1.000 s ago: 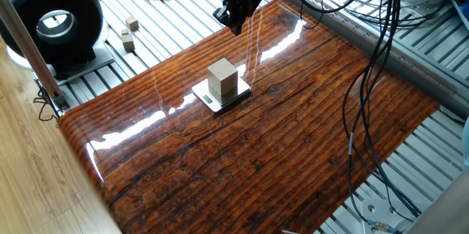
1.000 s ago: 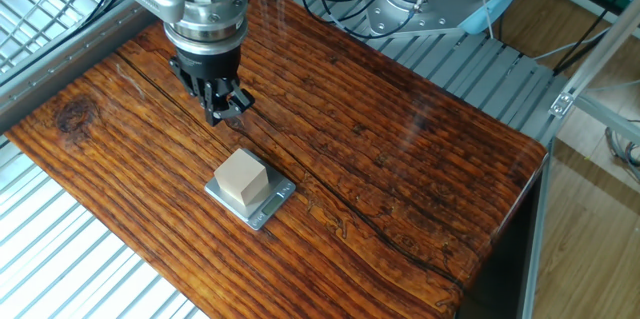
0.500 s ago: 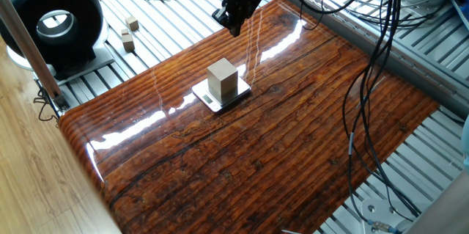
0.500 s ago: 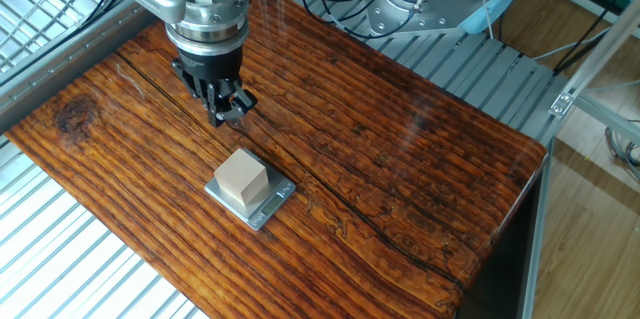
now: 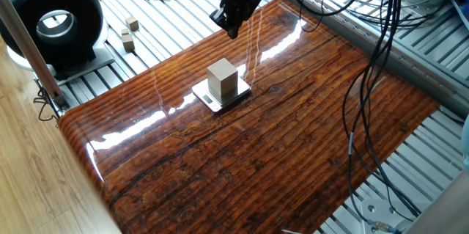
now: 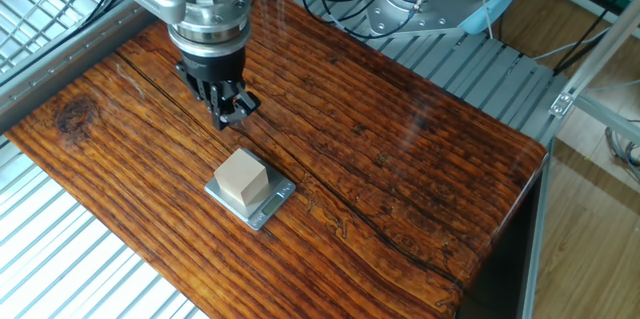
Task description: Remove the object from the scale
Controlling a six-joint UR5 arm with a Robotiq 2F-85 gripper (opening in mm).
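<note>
The object, a pale beige wooden block (image 5: 222, 78), stands upright on the scale (image 5: 206, 99), a thin silver-grey plate near the middle of the wooden table top. Both also show in the other fixed view, the block (image 6: 242, 177) and the scale (image 6: 272, 205). My gripper (image 5: 233, 32) hangs above the table, beyond the block and apart from it, with its fingers drawn together to a point and nothing in them. In the other fixed view the gripper (image 6: 232, 114) is just up and left of the block.
A black ring-shaped device (image 5: 55, 21) stands at the far left on the metal slats. Two small tan cubes (image 5: 132, 23) (image 5: 127, 41) lie beside it. Black cables (image 5: 374, 58) hang over the table's right side. The table top (image 5: 293, 139) is glossy wood.
The gripper has shifted slightly, a little closer to the block in the other fixed view. The block and scale have not moved.
</note>
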